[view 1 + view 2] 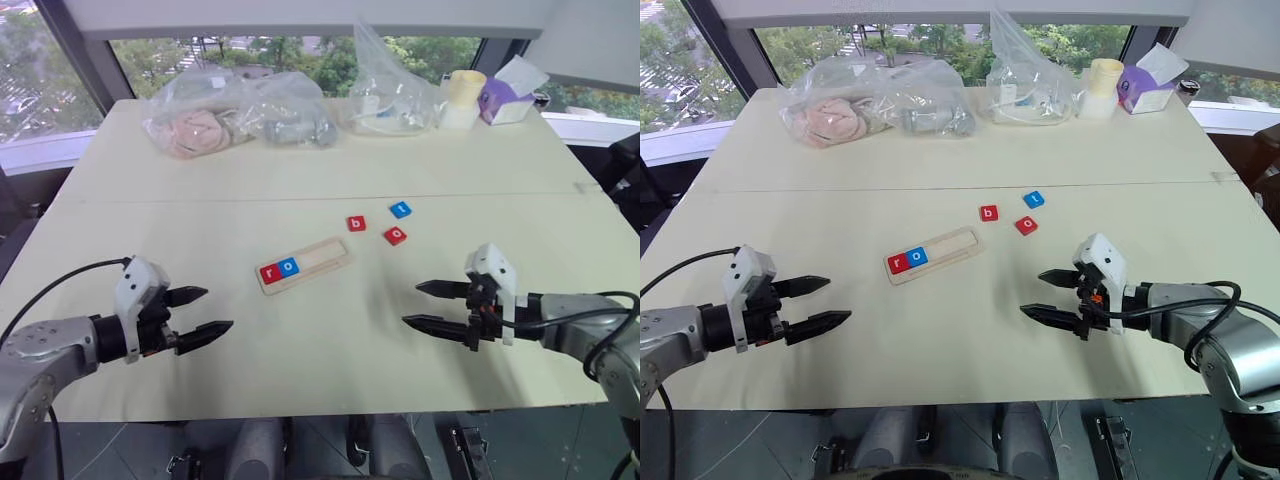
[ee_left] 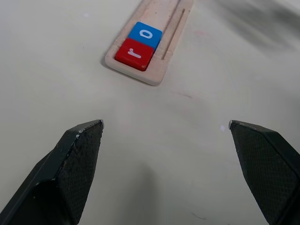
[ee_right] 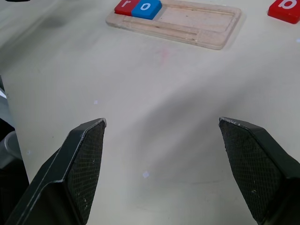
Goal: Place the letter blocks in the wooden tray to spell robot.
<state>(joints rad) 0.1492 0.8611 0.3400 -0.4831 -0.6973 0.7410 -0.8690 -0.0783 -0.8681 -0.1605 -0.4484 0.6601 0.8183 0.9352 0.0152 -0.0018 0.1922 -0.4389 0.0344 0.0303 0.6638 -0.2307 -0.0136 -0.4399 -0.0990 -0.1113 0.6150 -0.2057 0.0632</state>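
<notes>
The wooden tray (image 1: 303,265) lies tilted at the table's middle. A red r block (image 1: 269,272) and a blue o block (image 1: 288,266) fill its left end; the other slots are bare wood. Loose on the table to its right are a red b block (image 1: 356,223), a blue t block (image 1: 400,209) and a red o block (image 1: 395,235). My left gripper (image 1: 203,311) hovers open near the table's front left, pointing toward the tray. Open and empty, my right gripper (image 1: 424,304) hangs at the front right, below the loose blocks.
Along the table's far edge stand clear plastic bags (image 1: 235,112) with soft items, another bag (image 1: 392,95), a pale cup (image 1: 463,97) and a purple and white box (image 1: 505,100). Windows run behind them.
</notes>
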